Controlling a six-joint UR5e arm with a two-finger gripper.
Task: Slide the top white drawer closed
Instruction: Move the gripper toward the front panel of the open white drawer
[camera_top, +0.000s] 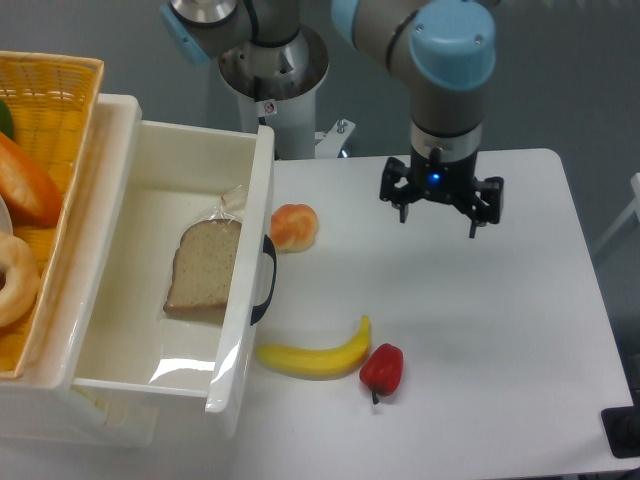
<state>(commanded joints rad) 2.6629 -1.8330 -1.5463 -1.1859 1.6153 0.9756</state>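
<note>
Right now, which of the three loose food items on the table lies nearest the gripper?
The peach, up by the drawer handle. It sits left of the gripper, closer than the banana and red pepper further down the table.

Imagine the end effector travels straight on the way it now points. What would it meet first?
It points downward, so the end effector would probably meet bare white table first, right of the peach; one view leaves depth uncertain.

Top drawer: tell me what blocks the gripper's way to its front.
The peach lies on the table between the gripper and the drawer front, close to the handle. The banana sits lower, near the front's corner.
</note>
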